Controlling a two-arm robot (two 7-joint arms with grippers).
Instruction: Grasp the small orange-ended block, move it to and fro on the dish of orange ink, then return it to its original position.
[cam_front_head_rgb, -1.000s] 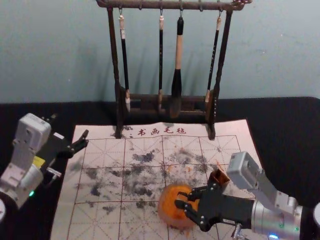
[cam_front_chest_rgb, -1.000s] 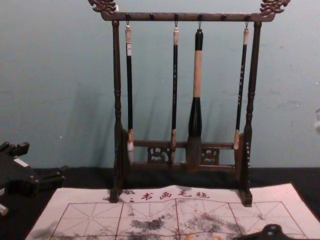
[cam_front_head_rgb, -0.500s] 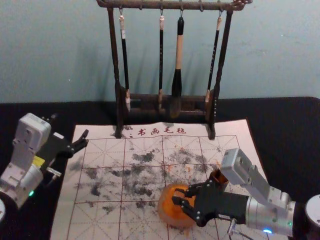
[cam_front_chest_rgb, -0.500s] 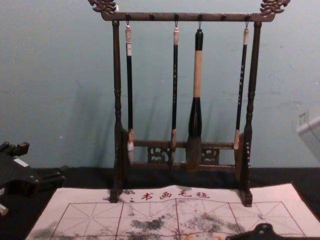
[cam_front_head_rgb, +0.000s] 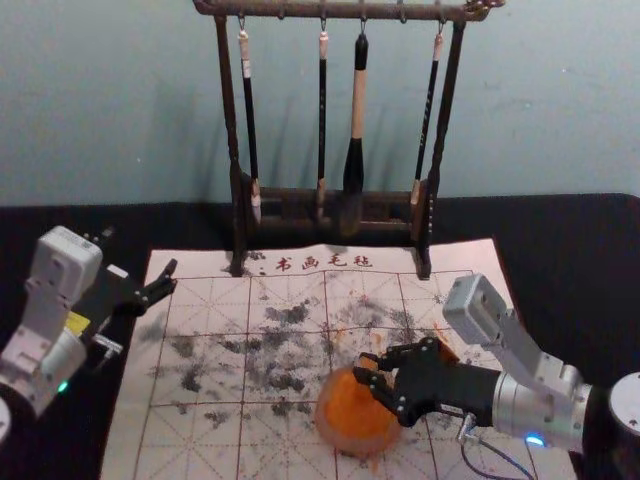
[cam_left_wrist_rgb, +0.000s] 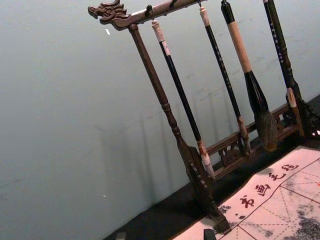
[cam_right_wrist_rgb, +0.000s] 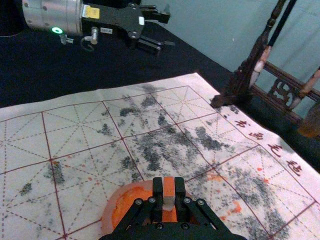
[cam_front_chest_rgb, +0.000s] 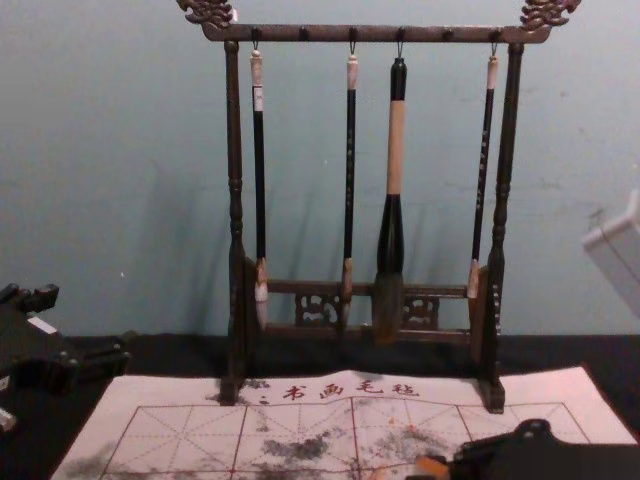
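Orange ink (cam_front_head_rgb: 352, 405), one pool, in a shallow translucent dish (cam_front_head_rgb: 330, 440). Head view, with the dish as clock centre and the brush rack (cam_front_head_rgb: 330, 197) at twelve: right gripper (cam_front_head_rgb: 365, 367), working, its tips just past twelve at the dish's far rim, its arm coming in from about three; left gripper (cam_front_head_rgb: 172, 277), parked at ten, fingers apart. Also listed: calligraphy felt mat (cam_front_head_rgb: 205, 440), ink-blotched, beneath the dish; brown box-like holder (cam_front_head_rgb: 447, 350), at two, partly hidden behind the right gripper. Left wrist view: the rack with its hanging calligraphy brushes (cam_left_wrist_rgb: 181, 90), and the mat's printed characters (cam_left_wrist_rgb: 270, 181). Right wrist view: small orange-ended block (cam_right_wrist_rgb: 169, 192), one, clamped between the right gripper's fingers, the dish close by; contact with the ink cannot be told. Chest view, as a dial: the same block at about five, its orange end showing ahead of the right gripper; left gripper near eight. Progress, by judgement: grasp done; block at the dish, so the to-and-fro is either under way or about to be, and strokes completed cannot be counted. Outstanding: any remaining passes, then the return, presumably to the holder at two, and release.
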